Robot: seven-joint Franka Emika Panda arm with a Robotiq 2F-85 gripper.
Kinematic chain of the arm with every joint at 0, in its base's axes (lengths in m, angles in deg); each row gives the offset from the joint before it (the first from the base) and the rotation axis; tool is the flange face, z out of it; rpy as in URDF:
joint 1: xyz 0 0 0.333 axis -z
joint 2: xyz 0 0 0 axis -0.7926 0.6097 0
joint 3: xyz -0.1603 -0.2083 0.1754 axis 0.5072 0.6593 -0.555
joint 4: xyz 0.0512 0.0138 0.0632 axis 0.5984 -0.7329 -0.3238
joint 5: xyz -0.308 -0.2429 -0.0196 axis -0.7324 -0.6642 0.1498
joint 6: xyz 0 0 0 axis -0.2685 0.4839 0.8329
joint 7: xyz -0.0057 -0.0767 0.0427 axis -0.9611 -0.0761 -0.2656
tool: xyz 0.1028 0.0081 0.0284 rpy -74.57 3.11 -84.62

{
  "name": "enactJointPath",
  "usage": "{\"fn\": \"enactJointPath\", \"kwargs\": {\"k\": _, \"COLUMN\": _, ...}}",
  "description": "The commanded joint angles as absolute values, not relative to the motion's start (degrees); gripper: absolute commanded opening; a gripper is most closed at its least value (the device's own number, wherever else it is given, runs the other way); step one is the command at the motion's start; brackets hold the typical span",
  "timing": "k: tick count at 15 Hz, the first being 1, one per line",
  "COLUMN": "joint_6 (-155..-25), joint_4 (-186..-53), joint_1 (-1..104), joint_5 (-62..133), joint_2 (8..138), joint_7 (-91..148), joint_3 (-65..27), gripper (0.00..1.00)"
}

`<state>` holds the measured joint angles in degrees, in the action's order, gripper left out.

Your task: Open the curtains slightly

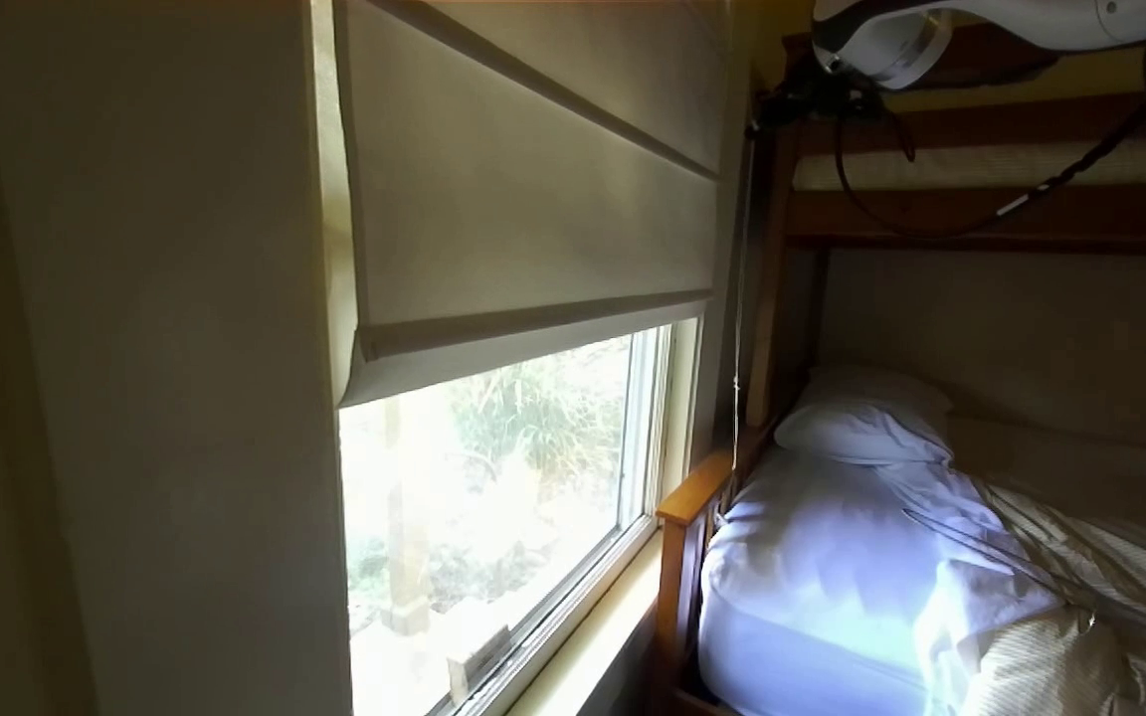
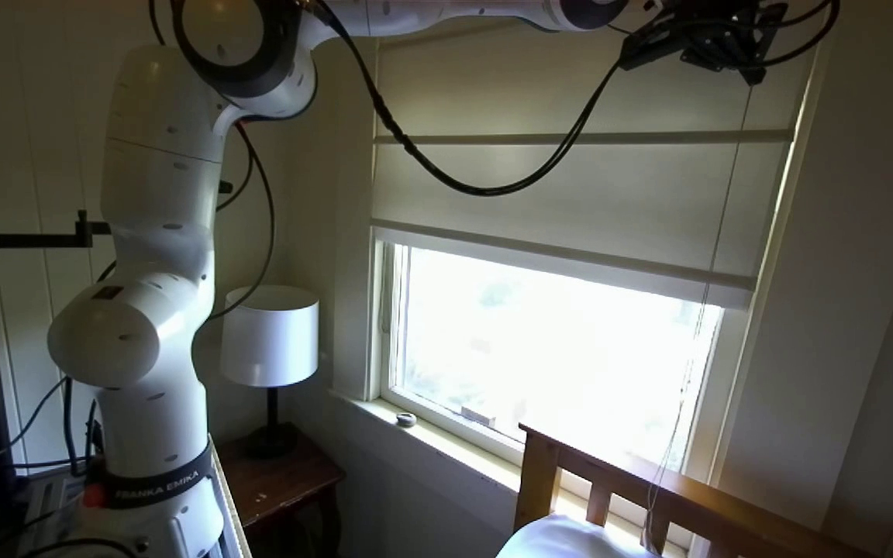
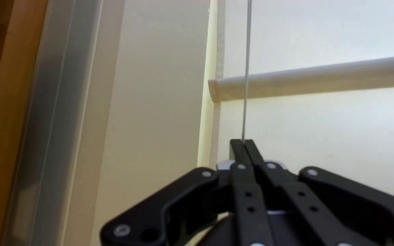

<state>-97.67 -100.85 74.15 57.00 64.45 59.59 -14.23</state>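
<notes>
The curtains are a beige fabric shade over the window, in an exterior view [image 1: 533, 229], in an exterior view [image 2: 632, 201] and in the wrist view [image 3: 320, 136]. The shade covers the upper window; its straight bottom hem hangs above the bare lower glass. A thin cord hangs in front of the shade's side, seen in both exterior views [image 1: 738, 348] [image 2: 724, 194] and the wrist view [image 3: 247, 68]. My gripper [image 3: 244, 140] is shut on the cord, which runs upward from between the fingertips. In both exterior views the gripper [image 1: 756, 127] [image 2: 756, 76] is high beside the shade.
A wooden bunk bed [image 1: 697, 487] with white bedding [image 1: 812, 567] stands by the window. A lamp [image 2: 270, 337] stands on a side table [image 2: 284, 480] near the arm's base. A black cable [image 2: 485, 191] loops below the arm. A small round object [image 2: 406, 419] lies on the sill.
</notes>
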Motion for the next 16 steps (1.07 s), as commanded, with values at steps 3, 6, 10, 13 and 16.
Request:
{"fn": "enactJointPath", "kwargs": {"k": 3, "joint_6": -97.98, "joint_4": -102.57, "joint_1": 74.15, "joint_5": 57.12, "joint_2": 63.40, "joint_7": 59.00, "joint_3": -14.22, "gripper": 0.02}}
{"fn": "enactJointPath", "kwargs": {"k": 6, "joint_6": -98.02, "joint_4": -103.09, "joint_1": 74.13, "joint_5": 57.18, "joint_2": 63.08, "joint_7": 58.91, "joint_3": -14.22, "gripper": 0.02}}
{"fn": "enactJointPath", "kwargs": {"k": 10, "joint_6": -95.45, "joint_4": -106.27, "joint_1": 76.08, "joint_5": 64.14, "joint_2": 64.98, "joint_7": 60.14, "joint_3": -14.00, "gripper": 0.00}}
{"fn": "enactJointPath", "kwargs": {"k": 13, "joint_6": -97.02, "joint_4": -110.35, "joint_1": 76.96, "joint_5": 71.26, "joint_2": 64.15, "joint_7": 61.65, "joint_3": -14.17, "gripper": 0.00}}
{"fn": "enactJointPath", "kwargs": {"k": 16, "joint_6": -97.49, "joint_4": -113.99, "joint_1": 77.50, "joint_5": 78.09, "joint_2": 63.01, "joint_7": 62.38, "joint_3": -14.32, "gripper": 0.00}}
